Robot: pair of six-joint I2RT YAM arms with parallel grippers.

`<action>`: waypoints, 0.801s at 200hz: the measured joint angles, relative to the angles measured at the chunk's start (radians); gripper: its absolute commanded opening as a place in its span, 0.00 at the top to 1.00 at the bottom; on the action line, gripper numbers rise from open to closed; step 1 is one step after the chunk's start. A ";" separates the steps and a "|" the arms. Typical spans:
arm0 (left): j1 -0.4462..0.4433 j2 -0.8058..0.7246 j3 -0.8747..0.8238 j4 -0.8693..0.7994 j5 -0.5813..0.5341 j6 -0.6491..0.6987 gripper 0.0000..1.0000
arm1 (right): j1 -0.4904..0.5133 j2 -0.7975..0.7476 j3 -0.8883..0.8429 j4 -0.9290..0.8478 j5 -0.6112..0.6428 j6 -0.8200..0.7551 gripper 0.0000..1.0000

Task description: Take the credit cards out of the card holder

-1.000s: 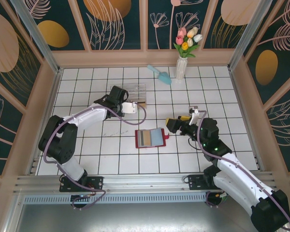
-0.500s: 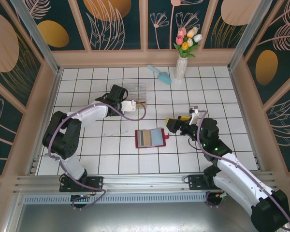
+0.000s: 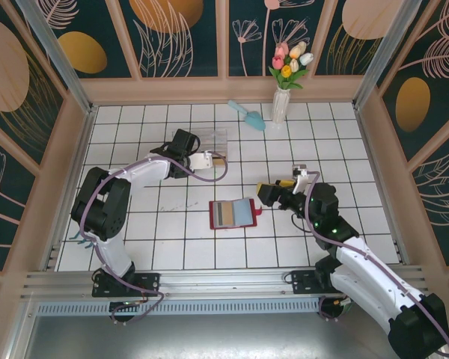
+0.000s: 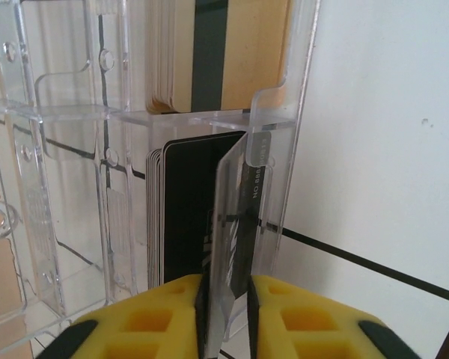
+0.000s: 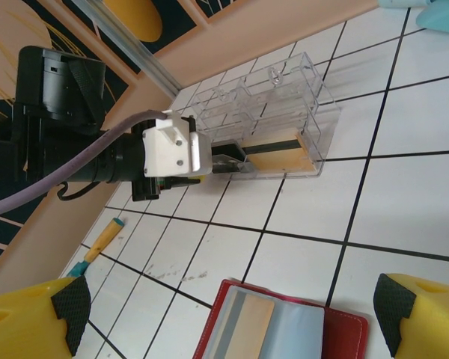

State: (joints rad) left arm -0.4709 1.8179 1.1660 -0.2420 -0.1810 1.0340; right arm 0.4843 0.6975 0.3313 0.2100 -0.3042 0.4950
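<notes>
- The step in hand is judged to be the setting of one credit card into the clear box [image 3: 209, 140], which lies left of the table's middle, toward the far edge.
- The left gripper [image 4: 224, 321] is seen at the mouth of one compartment of that box, with a grey card [image 4: 236, 217] between its yellow fingers [image 4: 303, 314]. The pads no longer clamp the card but merely flank it.
- The card is best held parallel to the black cards [image 4: 183, 209] stacked in that compartment, so that it slides in beside them. Its tip is thereby kept from catching on the clear divider [image 4: 172, 117] at the compartment's far end.
- The fingers should be parted further only once the card is seated. The arm is then best drawn straight back, so that the stack is not dragged out.
- A stack of gold-tan cards [image 4: 239, 52] with a dark stripe is held in the compartment beyond the divider. The compartments to the left look empty.
- The card holder [image 3: 234, 214] lies open near the table's middle, toward the near edge. A gold-tan card [image 3: 224, 215] with a dark stripe is seen in its left pocket, so the task is judged unfinished.
- The right gripper [image 3: 273, 193] is poised just right of the card holder, with its jaws wide apart and nothing between them.
</notes>
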 measured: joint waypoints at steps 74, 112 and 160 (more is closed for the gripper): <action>0.018 0.021 0.023 0.033 -0.020 -0.019 0.68 | 0.000 0.000 -0.002 0.000 0.000 0.000 0.01; 0.021 0.045 0.027 0.082 -0.058 -0.028 0.67 | 0.000 0.000 -0.003 0.000 -0.002 0.000 0.01; 0.024 0.057 0.050 0.116 -0.086 -0.056 0.67 | 0.000 0.000 -0.003 0.000 -0.004 0.000 0.01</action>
State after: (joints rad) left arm -0.4469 1.8751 1.2163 -0.1261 -0.2668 0.9779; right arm 0.4843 0.6975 0.3286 0.2104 -0.3080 0.4950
